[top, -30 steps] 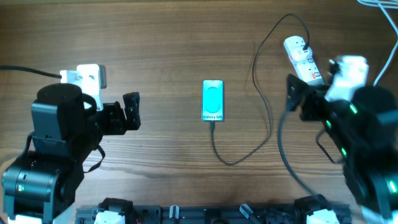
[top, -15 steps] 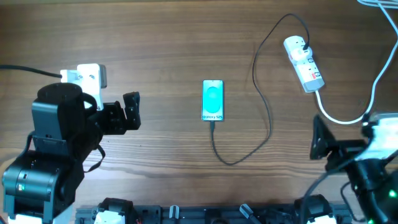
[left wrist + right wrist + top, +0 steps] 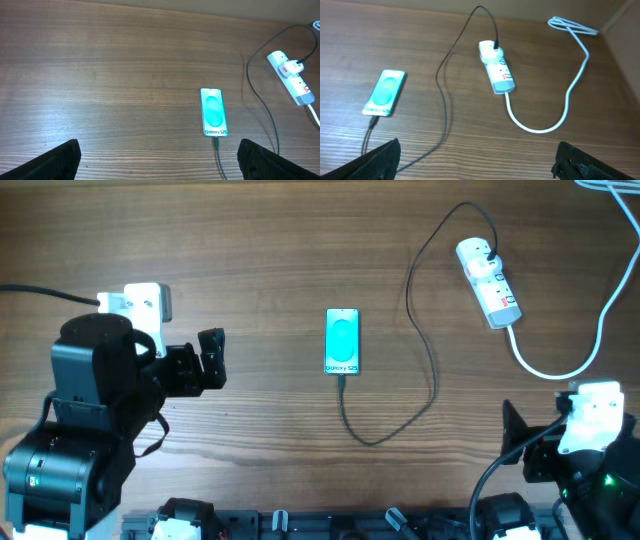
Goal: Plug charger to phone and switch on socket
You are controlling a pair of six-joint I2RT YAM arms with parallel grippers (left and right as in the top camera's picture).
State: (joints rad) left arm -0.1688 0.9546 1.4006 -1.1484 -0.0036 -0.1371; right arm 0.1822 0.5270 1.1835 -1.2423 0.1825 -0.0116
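The phone [image 3: 342,340] lies flat mid-table, turquoise screen up, and also shows in the left wrist view [image 3: 214,112] and the right wrist view [image 3: 384,92]. The black charger cable [image 3: 432,380] meets the phone's near end, loops right, and runs up to the white plug on the socket strip [image 3: 488,283]. The strip also appears in both wrist views [image 3: 290,75] [image 3: 496,67]. My left gripper [image 3: 210,358] is open and empty, left of the phone. My right gripper [image 3: 520,442] is open and empty at the front right, well away from the strip.
The strip's thick white cord [image 3: 560,372] curves across the right side toward the back right corner and also shows in the right wrist view [image 3: 560,120]. A white block [image 3: 145,302] sits on the left arm. A wall edge [image 3: 625,30] stands at the far right.
My right arm has pulled back from over the socket strip to the front right corner. The strip is now uncovered. The left arm, phone and cable have not moved.
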